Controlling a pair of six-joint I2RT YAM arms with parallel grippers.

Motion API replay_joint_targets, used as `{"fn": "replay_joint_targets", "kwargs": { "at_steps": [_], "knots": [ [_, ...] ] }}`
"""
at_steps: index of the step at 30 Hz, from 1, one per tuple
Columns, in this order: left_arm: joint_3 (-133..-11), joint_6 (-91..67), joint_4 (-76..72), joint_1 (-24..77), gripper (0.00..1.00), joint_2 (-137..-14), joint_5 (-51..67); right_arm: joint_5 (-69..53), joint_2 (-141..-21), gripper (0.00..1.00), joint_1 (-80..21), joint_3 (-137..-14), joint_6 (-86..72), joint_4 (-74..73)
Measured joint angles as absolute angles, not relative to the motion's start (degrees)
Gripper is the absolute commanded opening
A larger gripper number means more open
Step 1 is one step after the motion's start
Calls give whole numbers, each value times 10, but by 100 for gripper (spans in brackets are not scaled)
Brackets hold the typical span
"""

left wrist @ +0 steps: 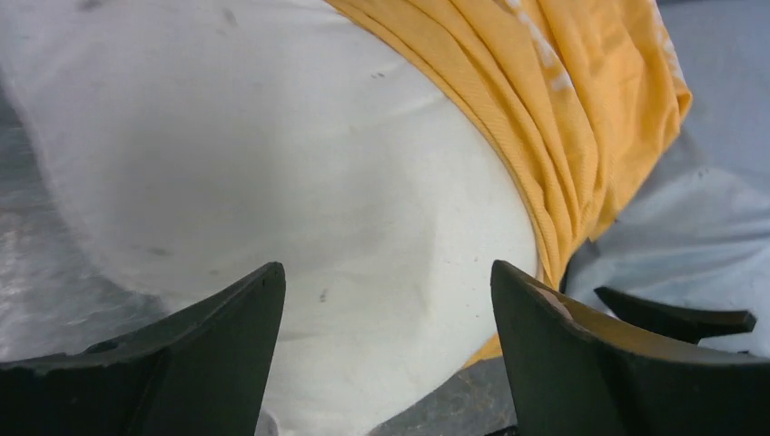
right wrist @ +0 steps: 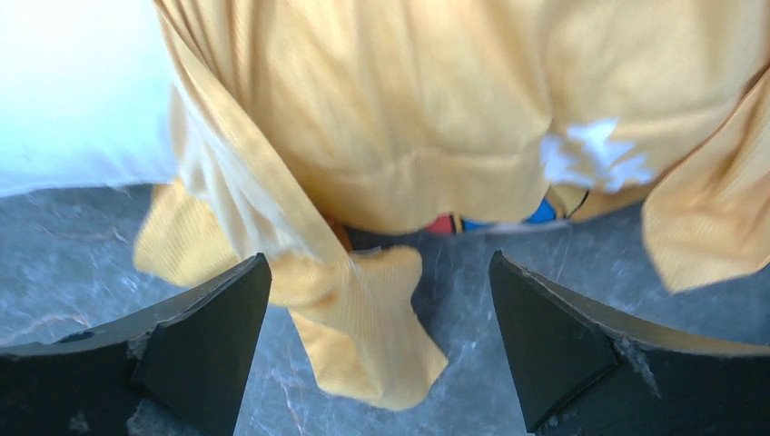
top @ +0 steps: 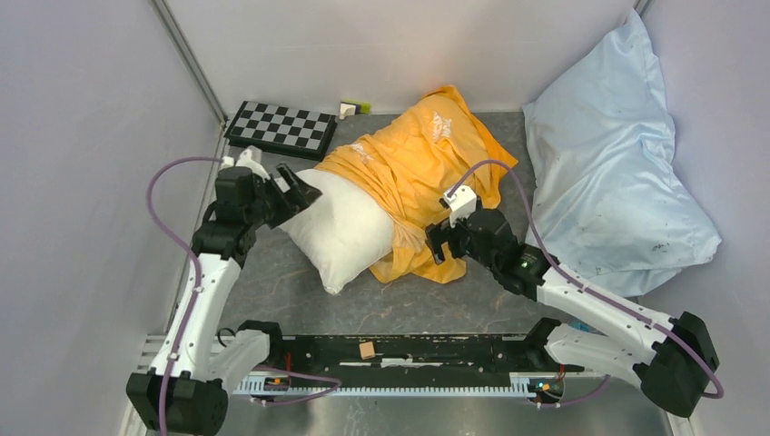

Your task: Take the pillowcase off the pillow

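Top camera looks down from behind; both wrist cameras sit close, sharing the pillowcase (right wrist: 409, 118), right view blurry, seemingly angled downward.

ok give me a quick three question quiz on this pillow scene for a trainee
1. True or false: the pillowcase is completely off the pillow.
2. In the top view, what colour is the spare pillow lying to the right of the pillowcase? A pale blue, B green, C red.
3. Fill in: the left gripper and the right gripper both have their jaws ____.
Key: 1 false, the far part of the pillow is inside the pillowcase and only the near end sticks out; 2 A; 3 open.
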State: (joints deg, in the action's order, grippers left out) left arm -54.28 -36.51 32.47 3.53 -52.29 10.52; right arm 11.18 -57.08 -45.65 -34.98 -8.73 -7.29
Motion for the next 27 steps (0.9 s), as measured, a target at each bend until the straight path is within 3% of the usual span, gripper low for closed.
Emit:
{"fn": "replay_joint_targets", "kwargs": {
  "at_steps": [5,11,27],
  "knots": [
    [-511,-355,270,89,100,-551,157,96,-600,98,-456,-447,-52,-87],
    [-454,-387,188,154,100,-542,146,88,-733,98,-456,-618,-23,-95],
    [-451,-504,192,245,100,-641,-117,146,-1011,98,-501,-848,17,-101]
  ]
}}
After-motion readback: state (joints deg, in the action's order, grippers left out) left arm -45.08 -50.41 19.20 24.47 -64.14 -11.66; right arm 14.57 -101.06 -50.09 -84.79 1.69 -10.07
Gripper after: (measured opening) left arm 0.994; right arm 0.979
